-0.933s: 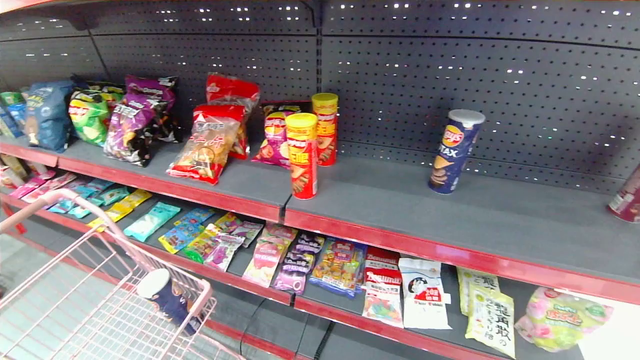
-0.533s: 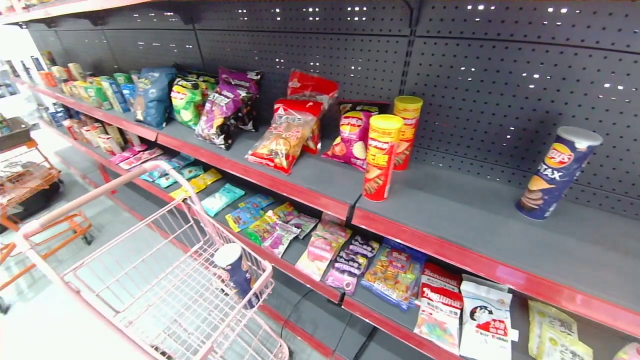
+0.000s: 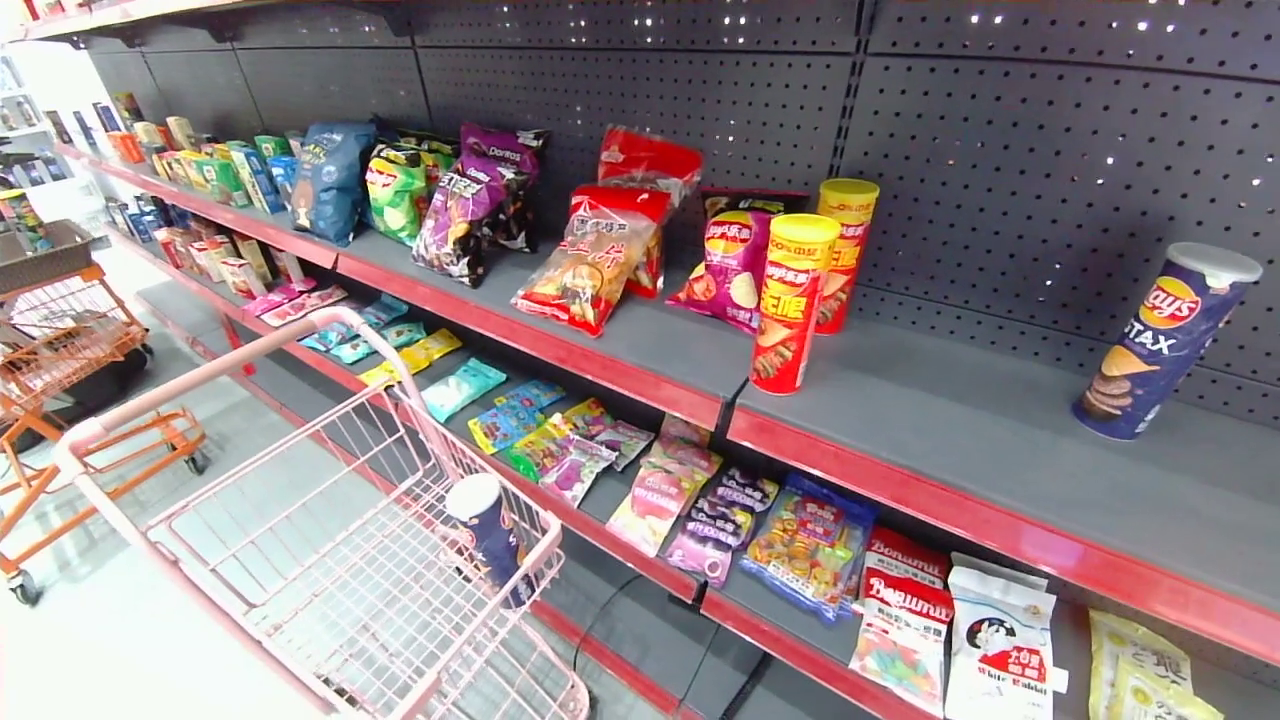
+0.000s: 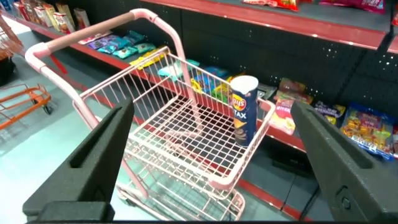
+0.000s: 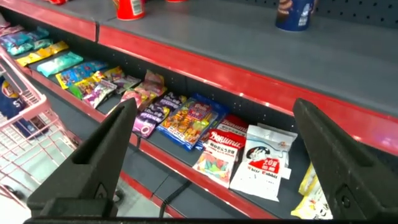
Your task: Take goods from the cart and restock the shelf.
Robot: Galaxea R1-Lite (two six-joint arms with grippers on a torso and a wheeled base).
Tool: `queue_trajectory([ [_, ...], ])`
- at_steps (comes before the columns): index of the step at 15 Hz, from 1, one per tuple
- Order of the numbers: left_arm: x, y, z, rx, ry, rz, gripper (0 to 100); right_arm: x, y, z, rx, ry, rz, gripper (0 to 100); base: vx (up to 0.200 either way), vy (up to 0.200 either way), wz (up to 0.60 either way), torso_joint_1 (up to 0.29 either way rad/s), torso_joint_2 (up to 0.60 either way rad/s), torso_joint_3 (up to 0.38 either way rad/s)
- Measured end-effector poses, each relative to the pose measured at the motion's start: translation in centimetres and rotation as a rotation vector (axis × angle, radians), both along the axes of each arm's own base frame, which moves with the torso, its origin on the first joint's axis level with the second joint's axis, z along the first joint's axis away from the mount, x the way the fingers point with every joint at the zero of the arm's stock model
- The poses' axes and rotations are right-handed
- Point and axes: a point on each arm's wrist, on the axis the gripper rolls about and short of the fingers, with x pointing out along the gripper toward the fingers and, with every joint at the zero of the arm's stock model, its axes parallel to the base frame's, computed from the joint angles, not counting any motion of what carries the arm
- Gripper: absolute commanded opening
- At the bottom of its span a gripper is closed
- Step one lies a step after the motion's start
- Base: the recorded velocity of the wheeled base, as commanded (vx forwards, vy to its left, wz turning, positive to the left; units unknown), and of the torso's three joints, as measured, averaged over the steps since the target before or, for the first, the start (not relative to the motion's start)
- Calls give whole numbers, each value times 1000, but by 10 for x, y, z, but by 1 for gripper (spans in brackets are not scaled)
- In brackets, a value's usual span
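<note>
Plainly, the left gripper (image 4: pixel 211 112) hung with its black fingers spread wide, holding nothing. Ahead of it and lower, a dark blue cylindrical chip can with a white lid (image 4: pixel 244 109) stood upright in a pink wire shopping cart (image 4: pixel 93 34), at the basket's end farthest from the handle. The right gripper (image 5: pixel 214 106) was likewise wide and empty, facing a grey metal shelf with a red front edge (image 5: pixel 249 53), where a second dark blue can (image 5: pixel 295 12) stood beyond it. Under that board lay flat sweet packets (image 5: pixel 186 121). A dark perforated back panel (image 3: pixel 1000 150) rose behind the goods, and an orange trolley (image 3: pixel 60 340) stood on the pale floor (image 3: pixel 100 660).
</note>
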Motion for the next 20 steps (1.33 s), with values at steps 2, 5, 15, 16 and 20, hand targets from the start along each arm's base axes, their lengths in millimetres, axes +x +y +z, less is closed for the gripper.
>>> queue_trajectory([
  [2, 0, 0, 0, 0, 0, -1, 100, 0, 0, 0, 0, 0, 0, 100, 0, 0, 0, -151, 342, 203],
  [5, 0, 0, 0, 0, 0, 0, 100, 0, 0, 0, 3, -1, 0, 100, 0, 0, 0, -152, 349, 204],
  [15, 0, 0, 0, 4, 0, -5, 100, 0, 0, 0, 4, 0, -2, 100, 0, 0, 0, -161, 407, 241],
  [16, 0, 0, 0, 5, 1, -5, 100, 0, 0, 0, 4, 0, -2, 100, 0, 0, 0, -207, 540, 330],
  [20, 0, 0, 0, 7, 2, -7, 100, 0, 0, 0, 3, 0, -3, 100, 0, 0, 0, -185, 526, 339],
])
